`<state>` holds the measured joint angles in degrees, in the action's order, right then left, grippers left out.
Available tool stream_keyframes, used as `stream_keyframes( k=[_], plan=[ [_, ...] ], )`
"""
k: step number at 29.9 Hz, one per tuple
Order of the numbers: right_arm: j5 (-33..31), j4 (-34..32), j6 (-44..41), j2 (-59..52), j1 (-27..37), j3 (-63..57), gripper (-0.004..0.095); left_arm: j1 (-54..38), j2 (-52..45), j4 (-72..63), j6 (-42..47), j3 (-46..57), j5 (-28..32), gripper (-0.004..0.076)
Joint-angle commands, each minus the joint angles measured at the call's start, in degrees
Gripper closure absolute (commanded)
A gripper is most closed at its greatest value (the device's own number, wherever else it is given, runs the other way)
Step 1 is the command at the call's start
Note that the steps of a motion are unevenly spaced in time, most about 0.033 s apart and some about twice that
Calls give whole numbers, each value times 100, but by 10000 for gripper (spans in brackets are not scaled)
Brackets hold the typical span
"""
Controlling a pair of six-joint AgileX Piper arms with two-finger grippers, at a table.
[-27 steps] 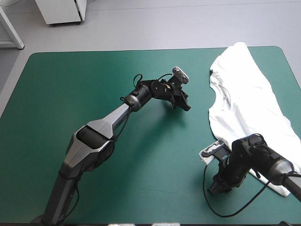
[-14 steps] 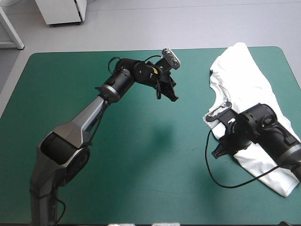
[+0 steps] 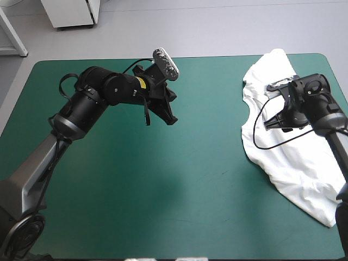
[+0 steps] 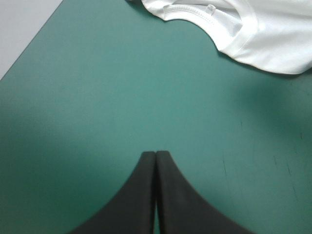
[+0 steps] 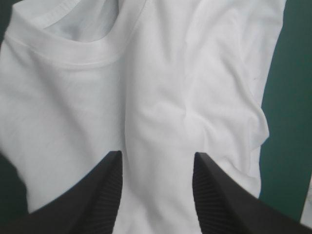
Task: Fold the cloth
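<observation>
- Broadly, the bench (image 3: 163,190) fills the high view, teal-green and bare across its left and middle.
- Next in size, the white T-shirt (image 3: 296,163) lies loosely spread and wrinkled along the bench's right side. It runs from close to the far edge down toward the near right corner.
- The left arm reaches in over the bench's far-left part. The left tool (image 3: 169,117) hangs above bare cover, well apart from the T-shirt (image 4: 263,34).
- In its own wrist view the left tool (image 4: 155,155) has its black fingers (image 4: 141,195) pressed together into one pointed arch, gripping nothing.
- The right tool (image 3: 273,124) is over the upper part of the T-shirt (image 5: 161,87), near its left border.
- The right tool (image 5: 156,158) has its black fingers (image 5: 105,195) standing apart, with white cloth showing in the gap. Whether they touch the fabric cannot be told.
- The neckline (image 5: 92,58) curves just ahead of the right tool, and opens toward the bench's middle (image 3: 251,95).
- A small label (image 4: 210,8) sits at the neckline's rim in the left wrist view.
</observation>
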<state>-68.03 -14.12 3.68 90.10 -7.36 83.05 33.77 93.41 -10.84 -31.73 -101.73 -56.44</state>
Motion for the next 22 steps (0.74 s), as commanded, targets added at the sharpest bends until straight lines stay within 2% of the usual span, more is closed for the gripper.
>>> stream_keyframes(
  k=[1,6,11,22],
  plan=[
    [228,502,293,221,510,409,472,-1,-533,102,151,-19,280,733],
    [277,1412,613,855,1124,908,403,-1,-610,250,268,66,265,733],
    [376,1618,748,1354,1367,1263,396,-1,-610,264,291,66,284,733],
    [423,1796,868,2386,1379,1431,393,-1,-589,595,400,66,284,733]
  ],
)
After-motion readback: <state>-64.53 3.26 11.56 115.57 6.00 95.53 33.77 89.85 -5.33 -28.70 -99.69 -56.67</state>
